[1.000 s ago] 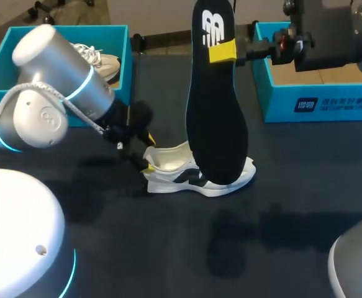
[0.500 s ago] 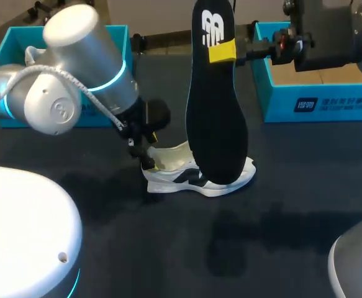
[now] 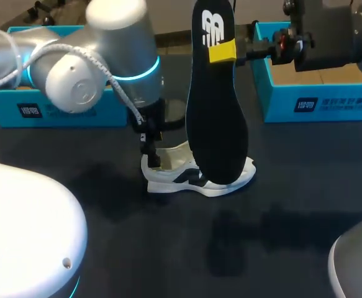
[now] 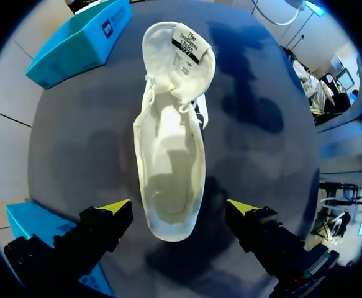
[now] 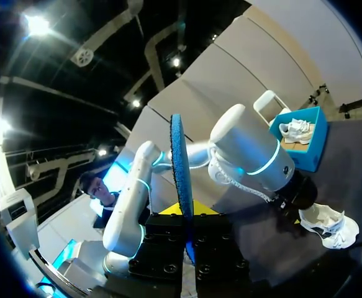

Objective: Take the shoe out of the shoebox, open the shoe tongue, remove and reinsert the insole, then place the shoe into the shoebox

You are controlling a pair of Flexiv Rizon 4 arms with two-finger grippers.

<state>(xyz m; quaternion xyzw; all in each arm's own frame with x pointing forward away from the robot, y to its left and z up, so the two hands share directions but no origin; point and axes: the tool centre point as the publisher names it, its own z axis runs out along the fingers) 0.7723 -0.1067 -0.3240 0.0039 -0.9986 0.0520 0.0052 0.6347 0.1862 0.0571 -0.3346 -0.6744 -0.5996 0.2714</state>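
while right gripper (image 3: 221, 51) stays out at table's far side, its fingers clamp insole (image 3: 218, 118) near logo end; insole hangs upright, lower end overlapping shoe (image 3: 168, 177) in head view. shoe lies on table (image 3: 280, 205) between two blue boxes (image 3: 63, 112), tongue folded back. left gripper (image 4: 179, 210) above heel, fingers spread wide either side, contact unclear.
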